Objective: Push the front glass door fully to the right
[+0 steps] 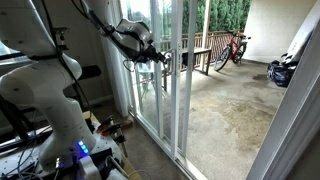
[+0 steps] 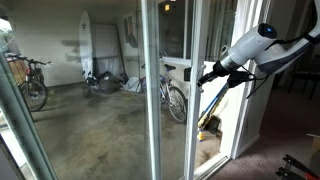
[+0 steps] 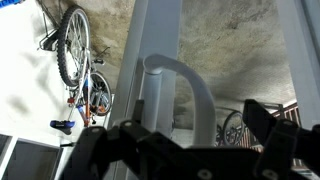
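Observation:
The front glass door [image 1: 166,100] is a tall white-framed sliding panel, seen in both exterior views [image 2: 192,125]. In the wrist view its upright frame [image 3: 150,40] carries a curved white loop handle [image 3: 178,78]. My gripper [image 3: 195,130] is open, and its two dark fingers sit on either side of the handle without closing on it. In both exterior views the arm reaches in at about mid-height of the door and the gripper [image 1: 160,57] [image 2: 207,75] is at the door's upright edge.
Beyond the glass is a concrete patio with bicycles [image 1: 232,48] [image 2: 175,98] [image 3: 72,45] and a white surfboard [image 2: 86,45] against the wall. Other white-framed glass panels stand beside the door. The robot base and cables [image 1: 85,150] are on a table indoors.

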### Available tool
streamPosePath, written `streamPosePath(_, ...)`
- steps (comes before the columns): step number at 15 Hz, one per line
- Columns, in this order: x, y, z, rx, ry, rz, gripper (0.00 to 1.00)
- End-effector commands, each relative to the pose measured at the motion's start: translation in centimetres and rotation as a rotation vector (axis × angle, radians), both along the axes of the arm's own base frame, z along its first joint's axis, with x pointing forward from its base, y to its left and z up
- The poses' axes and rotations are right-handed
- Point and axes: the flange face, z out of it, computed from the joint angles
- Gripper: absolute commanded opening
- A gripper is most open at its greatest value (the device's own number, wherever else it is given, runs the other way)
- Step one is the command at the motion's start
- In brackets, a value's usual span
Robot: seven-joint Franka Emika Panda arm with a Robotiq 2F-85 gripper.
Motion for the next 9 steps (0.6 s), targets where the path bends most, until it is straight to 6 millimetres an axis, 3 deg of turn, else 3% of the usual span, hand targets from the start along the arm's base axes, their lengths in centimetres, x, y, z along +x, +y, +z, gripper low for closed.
streamPosePath(1, 0.8, 0.9, 0.9, 0.022, -0.037, -0.015, 1.00)
streamPosePath(4, 1.4, 1.1, 1.7, 0.029, -0.062, -0.027, 1.00)
streamPosePath(9, 2.9, -1.7, 2.2, 0.011, -0.089, -0.097, 1.00)
